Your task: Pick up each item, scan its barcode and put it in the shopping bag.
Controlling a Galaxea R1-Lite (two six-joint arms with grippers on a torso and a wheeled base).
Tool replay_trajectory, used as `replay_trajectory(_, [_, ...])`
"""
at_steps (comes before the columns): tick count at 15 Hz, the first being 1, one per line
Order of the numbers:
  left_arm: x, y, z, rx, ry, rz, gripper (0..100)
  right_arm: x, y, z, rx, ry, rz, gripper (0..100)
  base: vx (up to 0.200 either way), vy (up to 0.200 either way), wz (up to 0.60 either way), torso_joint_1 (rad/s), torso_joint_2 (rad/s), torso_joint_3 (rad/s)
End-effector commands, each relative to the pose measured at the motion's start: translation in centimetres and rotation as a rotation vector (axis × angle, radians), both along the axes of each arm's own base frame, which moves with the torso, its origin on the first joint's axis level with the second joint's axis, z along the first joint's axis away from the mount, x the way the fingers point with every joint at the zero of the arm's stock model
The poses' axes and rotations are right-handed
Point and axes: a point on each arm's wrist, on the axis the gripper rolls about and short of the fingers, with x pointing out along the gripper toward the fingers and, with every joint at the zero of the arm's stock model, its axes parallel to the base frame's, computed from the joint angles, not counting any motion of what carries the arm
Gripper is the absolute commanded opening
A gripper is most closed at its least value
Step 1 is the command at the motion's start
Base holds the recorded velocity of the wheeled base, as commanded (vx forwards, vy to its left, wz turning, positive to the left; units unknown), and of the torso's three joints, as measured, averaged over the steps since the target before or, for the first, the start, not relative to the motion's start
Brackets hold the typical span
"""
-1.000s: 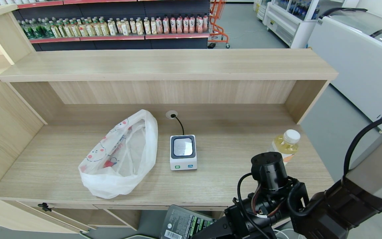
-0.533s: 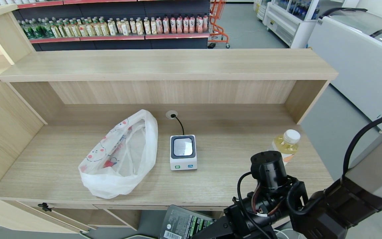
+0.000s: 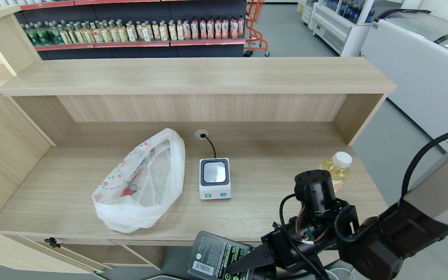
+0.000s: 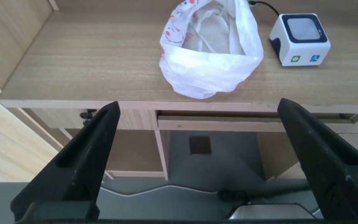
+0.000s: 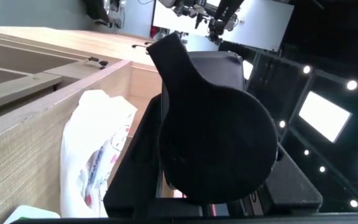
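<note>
I am holding a flat dark pack [image 3: 210, 256] in my right end effector [image 3: 233, 267], low in front of the bench's [image 3: 270, 214] near edge. The fingers seem to be pinching one side of it, though the grip itself is partly hidden. The pack is lying face up, its white barcode label and green-striped print showing, which I judge is keeping the code free to present to the scanner [image 3: 215, 178], whose window is facing upward near the bench's middle. The shopping bag [image 3: 140, 182] is lying just beside the scanner, mouth gaping to receive things. A white-capped bottle [image 3: 337, 166] of yellow liquid is standing at the bench's right end. My left end effector [image 4: 197, 165] is hanging wide open and empty in front of the bench.
</note>
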Motion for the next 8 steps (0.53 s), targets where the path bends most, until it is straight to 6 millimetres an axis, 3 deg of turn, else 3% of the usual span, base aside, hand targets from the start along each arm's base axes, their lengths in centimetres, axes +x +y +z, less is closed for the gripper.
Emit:
replay_trajectory(1, [0.0, 0.0, 0.0, 0.000, -0.001, 0.000, 100, 0.5, 0.0, -0.1, 0.001, -0.001, -0.007, 0, 0.000, 0.000, 0.00, 0.000, 0.00, 0.000])
replay_trajectory(7, [0.0, 0.0, 0.0, 0.000, -0.001, -0.001, 100, 0.5, 0.1, 0.1, 0.002, 0.004, -0.008, 0, 0.000, 0.000, 0.00, 0.000, 0.00, 0.000])
replay_trajectory(8, [0.0, 0.0, 0.0, -0.001, -0.001, 0.000, 100, -0.4, -0.2, 0.8, -0.009, 0.045, -0.008, 0, 0.000, 0.000, 0.00, 0.000, 0.00, 0.000])
